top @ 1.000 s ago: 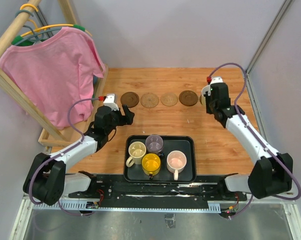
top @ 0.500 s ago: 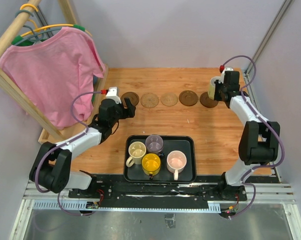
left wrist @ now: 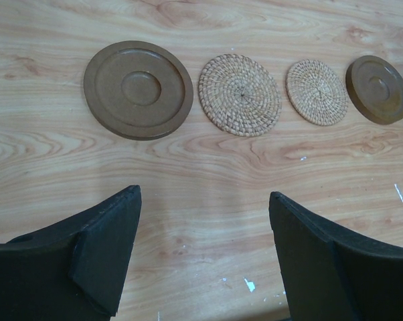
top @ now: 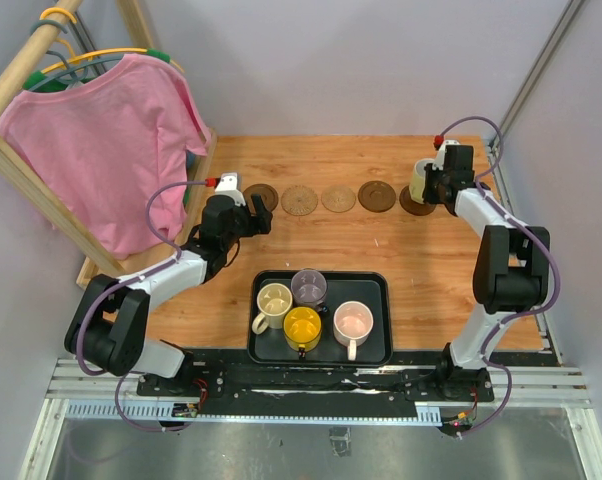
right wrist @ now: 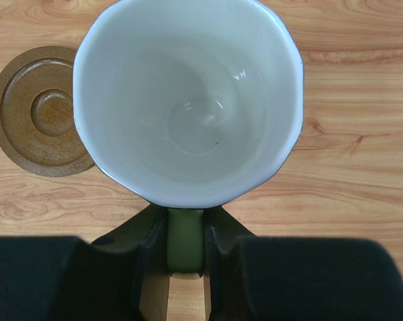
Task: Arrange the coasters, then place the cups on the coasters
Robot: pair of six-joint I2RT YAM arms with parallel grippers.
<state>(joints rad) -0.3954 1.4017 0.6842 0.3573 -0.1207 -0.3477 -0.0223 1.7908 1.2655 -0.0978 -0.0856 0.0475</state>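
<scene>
Five coasters lie in a row across the table: dark brown (top: 260, 197), tan (top: 299, 199), tan (top: 338, 198), dark brown (top: 377, 195), and a dark one (top: 415, 206) at the right end. My right gripper (right wrist: 186, 227) is shut on the green handle of the pale yellow-green cup (right wrist: 188, 100), which hangs over that right-end coaster (top: 415, 206); whether it touches, I cannot tell. My left gripper (left wrist: 203, 200) stands open and empty just short of the leftmost coaster (left wrist: 138, 90). The other cups sit in the tray: cream (top: 274, 299), grey-purple (top: 308, 286), yellow (top: 302, 325), pink (top: 353, 321).
The black tray (top: 379, 290) lies at the near middle between the arm bases. A wooden rack with a pink shirt (top: 111, 150) leans over the table's left side. Grey walls close the back and right.
My right arm lowered the pale yellow-green cup at the right end of the row and settled it over the last coaster. My left gripper edged closer to the leftmost coaster.
</scene>
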